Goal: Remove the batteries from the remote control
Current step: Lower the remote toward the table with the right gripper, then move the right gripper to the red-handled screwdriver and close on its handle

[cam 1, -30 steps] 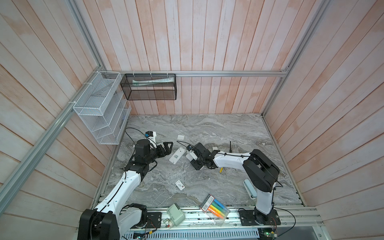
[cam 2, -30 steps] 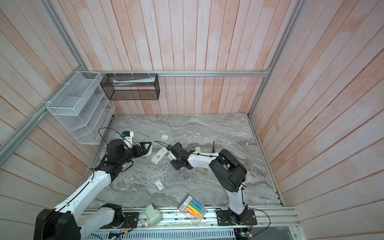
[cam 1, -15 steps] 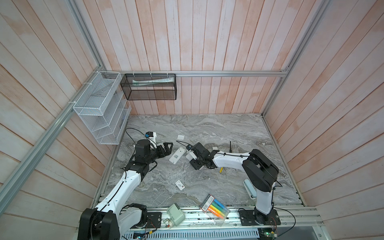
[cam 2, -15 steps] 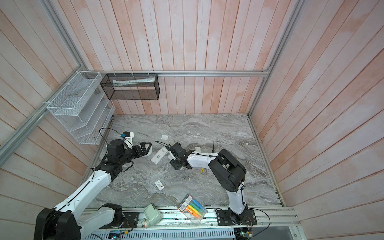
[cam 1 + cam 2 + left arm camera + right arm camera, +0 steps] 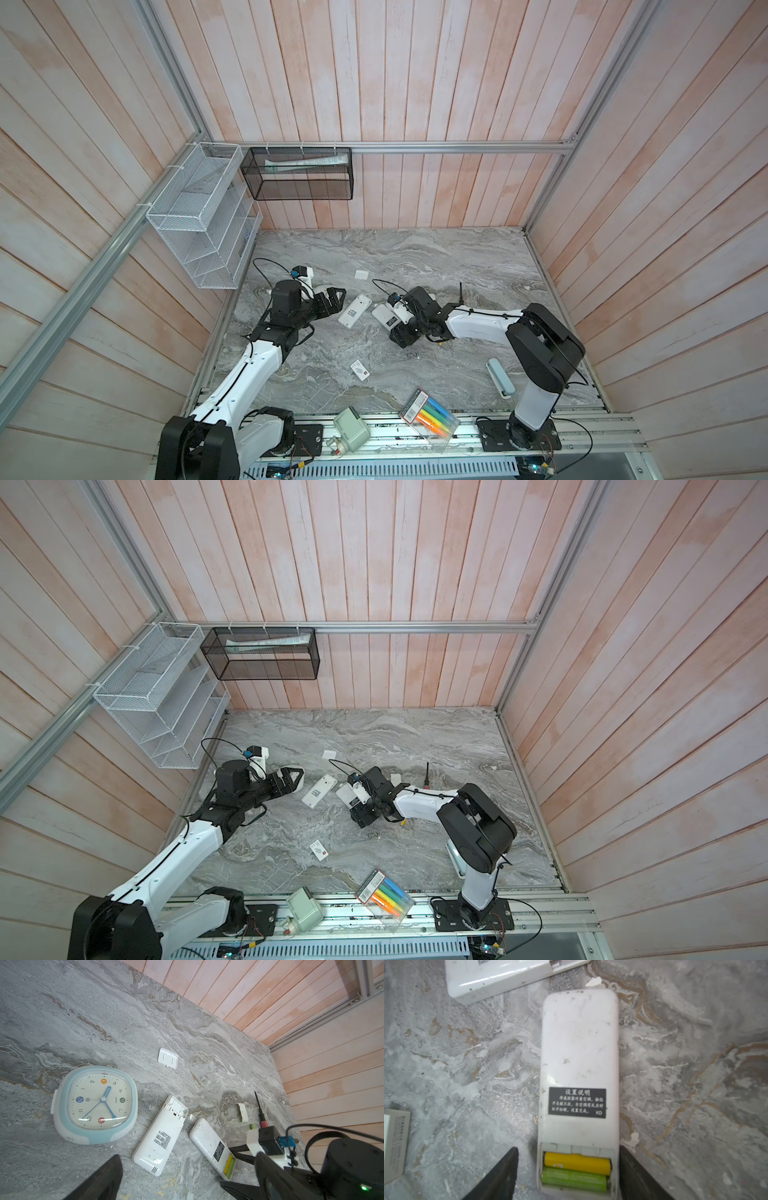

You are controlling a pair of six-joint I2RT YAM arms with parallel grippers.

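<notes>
Right tool [image 5: 567, 1147] straddles the remote [image 5: 579, 1043], jaws apart, gripping nothing; left tool [image 5: 334, 301] gapes at its 9 o'clock. Batteries [image 5: 577, 1162] look light, stiff, slick: lift by one end.

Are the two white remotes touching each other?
Apart. The left wrist view shows a strip of bare tabletop running the whole way between the loaded remote and the other remote.

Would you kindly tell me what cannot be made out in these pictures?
Right wrist view: the printed box is cut off by the frame edge.
Both top views: the batteries in the remote are hidden beneath the right gripper.
Left wrist view: the green cylinder beside the screwdriver is too small.
</notes>
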